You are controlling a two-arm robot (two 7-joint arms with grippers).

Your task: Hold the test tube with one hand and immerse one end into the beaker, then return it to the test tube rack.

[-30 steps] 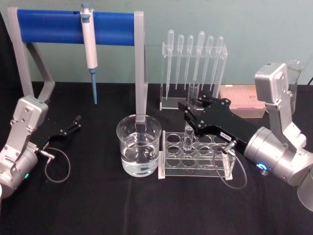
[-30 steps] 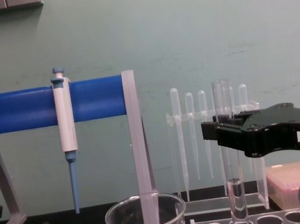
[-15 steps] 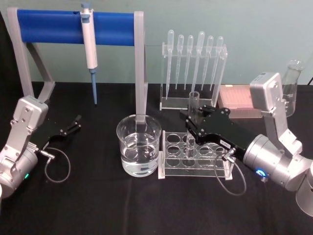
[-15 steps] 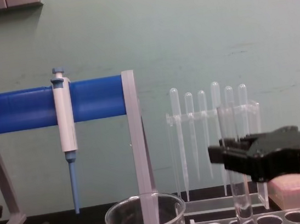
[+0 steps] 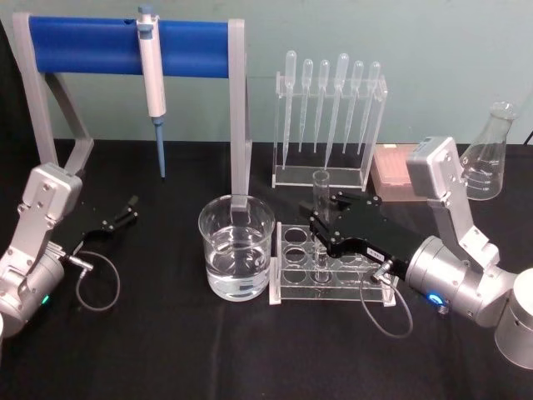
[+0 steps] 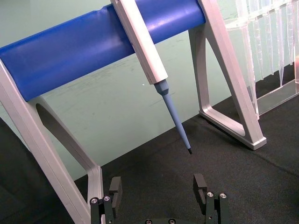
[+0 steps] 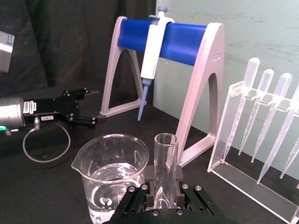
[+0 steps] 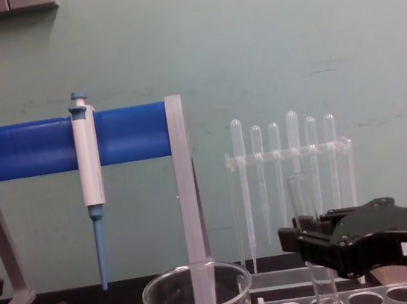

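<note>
Test tube lowered back into the rack, still gripped

The test tube (image 5: pixel 321 218) is held upright in the right claw (image 5: pixel 326 227), its rounded end now seated in a hole of the clear rack (image 5: pixel 333 275) just beside the beaker (image 5: pixel 236 247); a second ago it was carried higher, so the return looks nearly complete. A white label reading "188-2" is seen on the claw. The left claw (image 5: pixel 125 210) is parked wide open near the pipette stand (image 5: pixel 241 108).

You can't see the test tube's (image 8: pixel 311 243) bottom end; the chest view's edge also crops the beaker (image 8: pixel 198 297).
</note>
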